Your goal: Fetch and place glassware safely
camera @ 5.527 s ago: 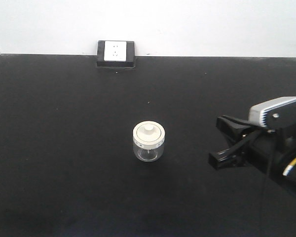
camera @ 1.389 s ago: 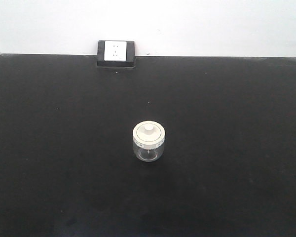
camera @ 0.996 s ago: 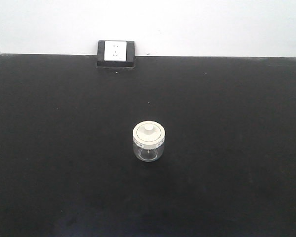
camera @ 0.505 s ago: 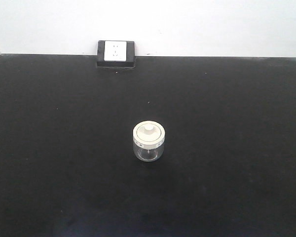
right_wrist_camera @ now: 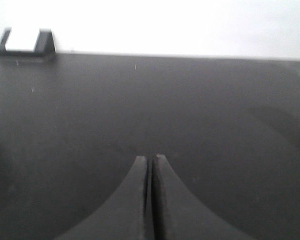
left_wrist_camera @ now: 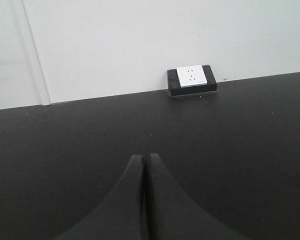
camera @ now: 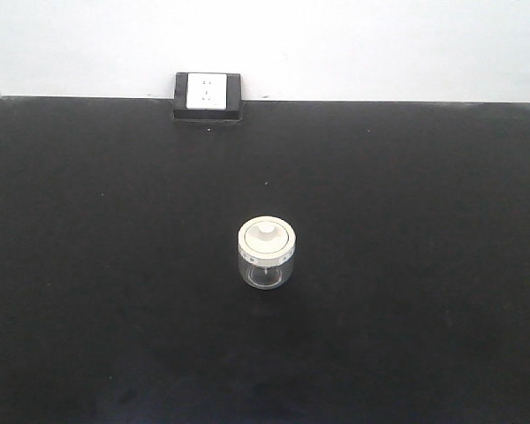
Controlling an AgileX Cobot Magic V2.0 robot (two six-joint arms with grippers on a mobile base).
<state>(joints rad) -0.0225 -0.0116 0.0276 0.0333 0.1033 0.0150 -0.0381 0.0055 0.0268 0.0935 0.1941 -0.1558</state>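
On desk [camera: 406,265], lidded glass jar [camera: 266,256] stood free; left claw [left_wrist_camera: 143,161] and right claw [right_wrist_camera: 151,161] pinched closed, empty. Placing looked done; nothing left but staying clear.

Black table [camera: 115,265] w/ lidded glass jar [camera: 266,256] upright mid-surface, socket box [camera: 208,95] at back edge.
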